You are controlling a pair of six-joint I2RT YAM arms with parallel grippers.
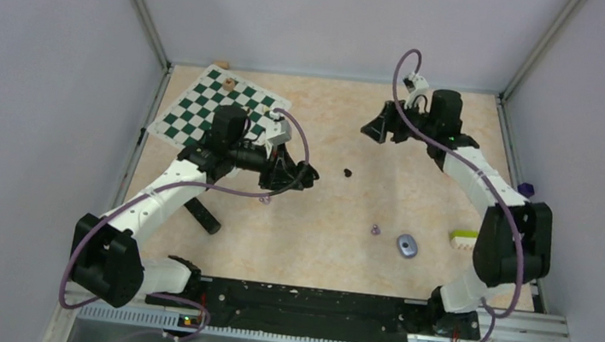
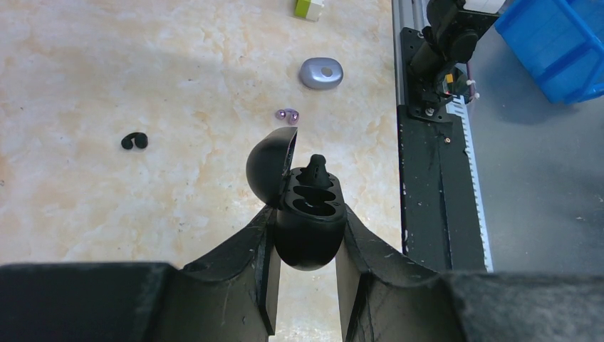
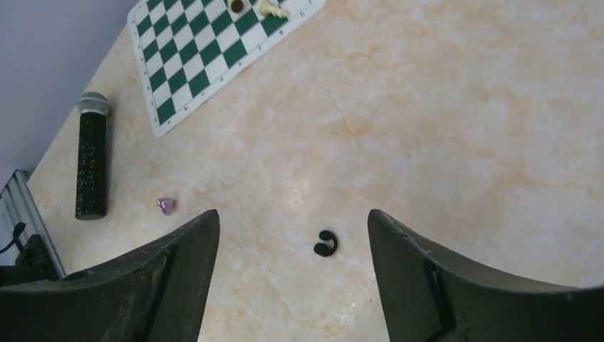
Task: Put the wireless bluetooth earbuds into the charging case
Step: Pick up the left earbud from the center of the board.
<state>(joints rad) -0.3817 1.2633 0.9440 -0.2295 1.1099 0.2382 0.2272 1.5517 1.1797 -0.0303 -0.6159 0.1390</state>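
Black bud (image 3: 325, 244): loose on the table, well apart from the black case (image 2: 313, 206), on its lid side.
Black case: lid up, clamped in the left gripper (image 2: 308, 246); 1 dark piece stands proud of a well, seating unclear.
Right gripper (image 3: 292, 214): jaws apart, empty, well apart from the case, loose bud below their gap.
Purple bud (image 2: 287, 114): near the case, beyond its lid.
Risk: the tiny glossy bud may squirt from closing tips; a skewed bud could jam on the case's well rim.

The charging case (image 2: 308, 231) sits partly hidden between the left jaws.
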